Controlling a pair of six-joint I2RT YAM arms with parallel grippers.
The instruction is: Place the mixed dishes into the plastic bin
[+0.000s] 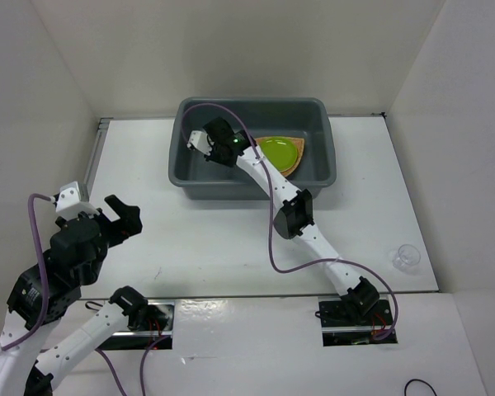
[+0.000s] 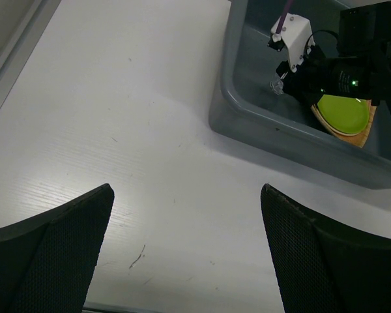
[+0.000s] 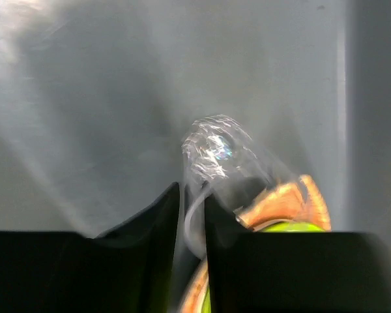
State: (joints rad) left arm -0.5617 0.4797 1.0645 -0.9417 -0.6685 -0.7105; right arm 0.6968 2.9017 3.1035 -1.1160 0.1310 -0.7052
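Right claw (image 3: 192,195), jaws nearly closed, pinches the small clear plastic cup (image 3: 218,153) by its wall. It hangs low inside the large dark grey plastic bin (image 1: 256,188), beside the lime-green round plate (image 1: 278,152) — likely for a gentle set-down. Left claw (image 1: 125,211) gapes wide over the table, empty.

Right gripper (image 3: 192,195) low in frame, two dark fingers (image 3: 143,235) rising from the bottom edge; jaws nearly together, only a narrow slit between them. The thin pale wall of a clear cup (image 3: 218,153) sits in that slit. Cup body tipped up and to the right above the fingertips, blurred, glints on it. Behind all this, smooth grey inside of the plastic bin (image 3: 85,98), with a lighter upright band at far right. Lower right: edge of an orange-brown woven tray (image 3: 293,197) shows past the right finger, a sliver of lime-green plate (image 3: 290,227) just under it
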